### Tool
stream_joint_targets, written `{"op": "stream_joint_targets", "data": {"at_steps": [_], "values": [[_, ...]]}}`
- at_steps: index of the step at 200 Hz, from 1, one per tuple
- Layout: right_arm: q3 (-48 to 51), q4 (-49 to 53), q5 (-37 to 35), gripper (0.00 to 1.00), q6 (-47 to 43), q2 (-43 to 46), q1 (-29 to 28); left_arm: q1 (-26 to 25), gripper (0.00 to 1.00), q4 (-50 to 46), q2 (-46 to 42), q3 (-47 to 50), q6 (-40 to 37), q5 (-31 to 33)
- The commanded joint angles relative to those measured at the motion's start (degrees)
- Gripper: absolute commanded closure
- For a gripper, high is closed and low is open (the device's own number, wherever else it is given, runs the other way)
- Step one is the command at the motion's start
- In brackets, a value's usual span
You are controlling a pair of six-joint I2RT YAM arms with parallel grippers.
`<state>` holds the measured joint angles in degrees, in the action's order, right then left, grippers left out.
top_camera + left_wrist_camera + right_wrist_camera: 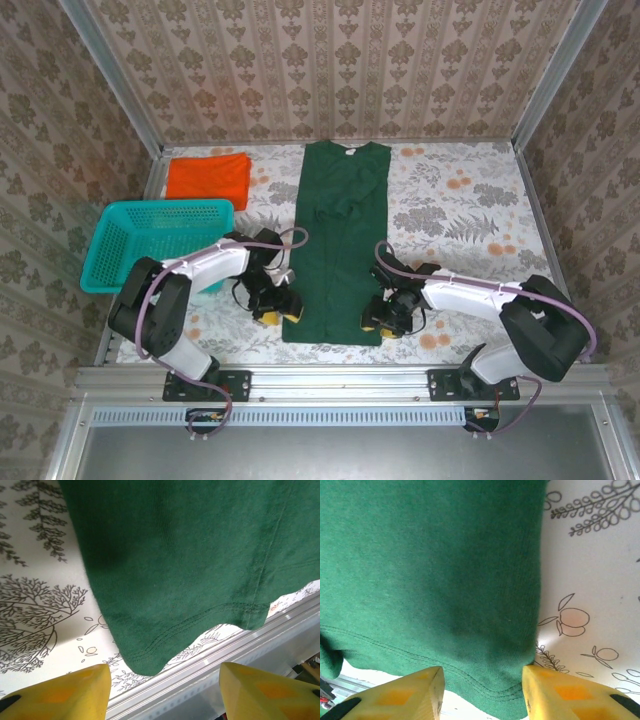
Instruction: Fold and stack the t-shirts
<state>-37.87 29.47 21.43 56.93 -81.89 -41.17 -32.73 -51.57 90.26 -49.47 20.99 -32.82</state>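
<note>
1. Patterned wallpaper [330, 60] closes in the flowered counter [460, 210] on three sides, and a metal rail [340, 378] runs along the near edge in front of my bases.
2. The dark green t-shirt [335, 250] lies flat down the middle of the counter as a long narrow strip, collar at the far end and hem just short of the rail.
3. The orange t-shirt [208, 178] sits folded in the far left corner, well apart from the green one.
4. A teal basket [165, 206] stands at the left edge, just in front of the orange t-shirt.
5. My left fingers [278, 310] are low beside the hem's left corner. They stand apart with nothing between them, and in the left wrist view the corner lies just ahead of the tips.
6. My right fingers [382, 322] are at the hem's right corner. They are parted and straddle the stitched edge, which lies flat in the gap rather than pinched or lifted.
</note>
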Motion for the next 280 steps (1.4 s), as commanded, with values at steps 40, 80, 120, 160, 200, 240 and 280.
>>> {"op": "stream_joint_targets", "data": {"at_steps": [40,80,120,160,200,240,280], "values": [[0.0,4.2,-1.9,0.59,1.9,-1.6,-1.1,-1.9,0.48,-0.8,3.8,0.2,1.0,0.0],[-0.2,5.9,-3.6,0.59,1.8,1.8,-1.1,-3.0,0.54,-1.4,5.0,0.1,1.8,2.8],[-0.9,7.4,-3.4,0.6,0.8,0.5,-1.2,-3.6,0.6,-1.5,5.9,-0.3,1.9,3.8],[-1.4,5.3,-1.8,0.62,0.6,-1.9,-1.5,-3.9,0.68,-1.4,6.8,-0.7,2.0,4.1],[-2.1,5.5,-1.7,0.77,-0.2,-3.9,-1.8,-4.5,0.84,-1.5,7.5,-1.1,2.2,6.0],[-2.5,7.4,-2.6,0.94,-1.4,-4.3,-1.7,-5.2,1.0,-2.7,7.2,-1.7,2.5,9.7],[2.3,4.9,-2.0,0.98,-0.7,0.1,0.3,-5.5,1.0,-3.9,6.6,-1.5,3.2,13.1]]}}
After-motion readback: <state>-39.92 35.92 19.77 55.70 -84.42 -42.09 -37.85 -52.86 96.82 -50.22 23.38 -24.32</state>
